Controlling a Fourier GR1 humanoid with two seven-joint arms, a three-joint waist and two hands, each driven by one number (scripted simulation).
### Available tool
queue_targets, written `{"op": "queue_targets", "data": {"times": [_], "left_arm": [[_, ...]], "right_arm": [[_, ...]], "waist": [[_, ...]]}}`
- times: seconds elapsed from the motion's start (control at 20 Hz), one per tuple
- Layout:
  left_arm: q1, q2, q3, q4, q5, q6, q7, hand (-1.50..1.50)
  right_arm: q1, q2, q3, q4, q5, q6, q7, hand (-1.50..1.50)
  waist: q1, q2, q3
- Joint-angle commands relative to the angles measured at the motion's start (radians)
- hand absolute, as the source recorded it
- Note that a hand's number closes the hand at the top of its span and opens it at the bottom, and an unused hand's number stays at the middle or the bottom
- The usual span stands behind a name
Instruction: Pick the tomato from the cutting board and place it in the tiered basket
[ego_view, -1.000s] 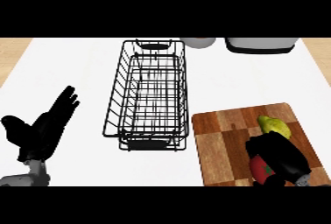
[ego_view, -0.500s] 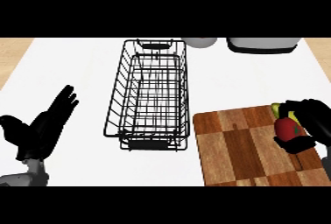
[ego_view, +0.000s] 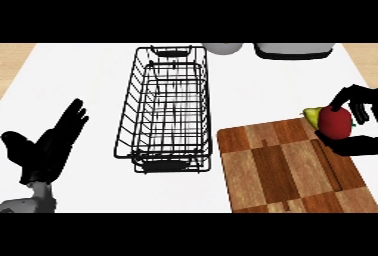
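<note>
The right hand (ego_view: 353, 125) was at the right edge of the head view, over the upper right corner of the wooden cutting board (ego_view: 284, 167), with its fingers (ego_view: 347, 96) curled over the top of the red tomato (ego_view: 336, 123) and its thumb below it, so the tomato was clamped in the hand. Whether the tomato was clear of the board could not be determined from this view. A yellow-green item (ego_view: 313, 115) showed just beside the tomato on its left, partly hidden, and its kind could not be told. The black wire tiered basket (ego_view: 170, 107) stood on the white desk (ego_view: 81, 85), to the left of the cutting board and apart from the tomato. The left hand (ego_view: 48, 147) rested at the lower left of the view, fingers straight and spread, holding nothing. Two grey objects (ego_view: 294, 49) sat at the far edge of the desk, cut off by the top of the view.
</note>
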Motion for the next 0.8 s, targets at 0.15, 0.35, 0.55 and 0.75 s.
{"op": "queue_targets", "data": {"times": [0.15,0.35,0.55,0.75], "left_arm": [[0.006,-0.015,0.001,-0.015,-0.002,-0.002,0.008,0.0],[0.041,0.004,0.0,-0.073,-0.007,-0.026,0.029,0.0],[0.035,-0.019,-0.008,-0.04,-0.017,-0.026,0.0,0.0],[-0.067,0.001,0.023,0.023,-0.004,-0.035,0.037,0.0]], "right_arm": [[0.01,0.025,0.007,-0.366,-0.171,0.21,0.25,1.5],[-0.107,0.033,0.026,-0.439,-0.222,0.283,0.459,1.5],[-0.194,0.137,0.197,-0.559,-0.159,0.267,0.656,1.5],[-0.361,0.246,0.334,-0.481,-0.062,0.229,0.812,1.5]], "waist": [[0.005,0.001,-0.001],[0.02,0.003,0.0],[0.022,0.003,-0.001],[0.025,0.006,-0.001]]}}
